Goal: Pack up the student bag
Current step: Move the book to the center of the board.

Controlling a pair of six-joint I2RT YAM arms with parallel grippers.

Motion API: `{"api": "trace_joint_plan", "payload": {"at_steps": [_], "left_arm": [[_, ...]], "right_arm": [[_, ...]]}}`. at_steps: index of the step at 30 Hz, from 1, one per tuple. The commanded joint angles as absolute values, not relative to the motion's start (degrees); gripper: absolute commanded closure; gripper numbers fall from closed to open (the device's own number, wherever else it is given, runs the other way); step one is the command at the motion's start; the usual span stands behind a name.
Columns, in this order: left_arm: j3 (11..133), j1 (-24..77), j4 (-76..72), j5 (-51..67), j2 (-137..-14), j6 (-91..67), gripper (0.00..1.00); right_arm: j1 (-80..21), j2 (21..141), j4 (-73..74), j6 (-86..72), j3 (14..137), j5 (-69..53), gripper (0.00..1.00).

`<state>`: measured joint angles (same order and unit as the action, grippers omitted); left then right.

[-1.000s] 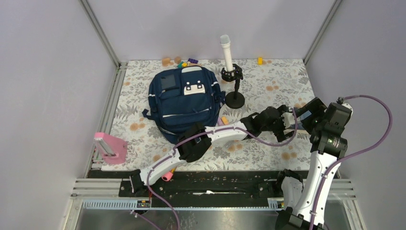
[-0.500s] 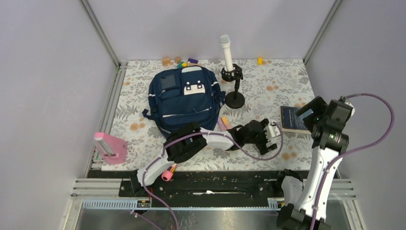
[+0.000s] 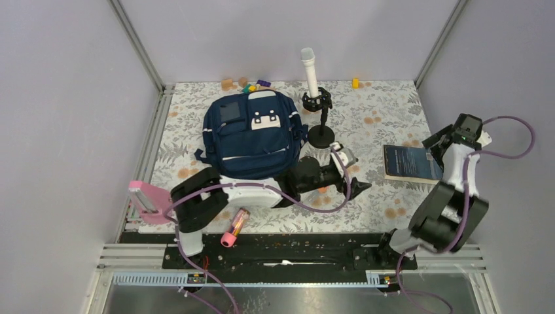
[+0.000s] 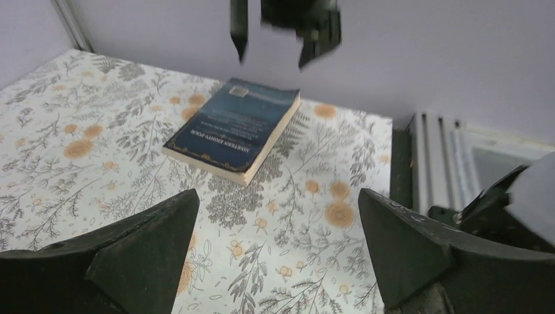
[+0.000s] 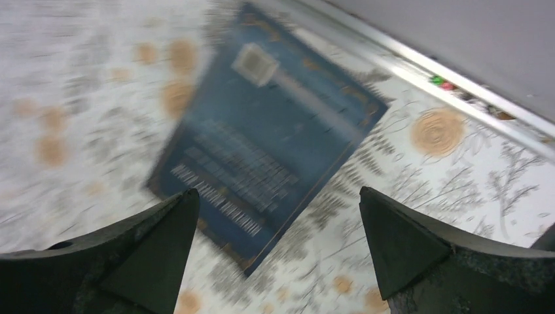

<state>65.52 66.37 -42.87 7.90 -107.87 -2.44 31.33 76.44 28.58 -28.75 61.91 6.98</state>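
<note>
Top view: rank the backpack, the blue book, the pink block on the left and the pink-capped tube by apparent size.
1. backpack, by far the largest.
2. blue book.
3. pink block, close to the book, so that order is unsure.
4. pink-capped tube, the smallest.

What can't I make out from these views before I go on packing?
Top view: the student bag's near edge, hidden under the left arm.
Top view: small items at the far edge, too small to identify.
Right wrist view: the book's cover text, motion-blurred.
</note>
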Motion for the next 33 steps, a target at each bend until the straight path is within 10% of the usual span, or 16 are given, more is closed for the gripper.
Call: {"api": "trace_joint_plan", "payload": {"at_steps": [1, 22, 33], "left_arm": [[60.7, 64.44, -49.74, 10.74, -102.21, -9.77, 0.01], [50.75, 61.94, -56.38, 14.16, -97.19, -13.97, 0.01], [51.57, 61.44, -56.4, 15.28, -98.5, -15.14, 0.01]], "right_arm": [[34.19, 88.76, 27.85, -22.82, 66.0, 20.41, 0.0], [42.64, 113.86, 33.4, -9.45, 77.22, -1.87, 0.07], [31.58, 112.51, 36.19, -1.78, 77.96, 2.0, 0.2]]}}
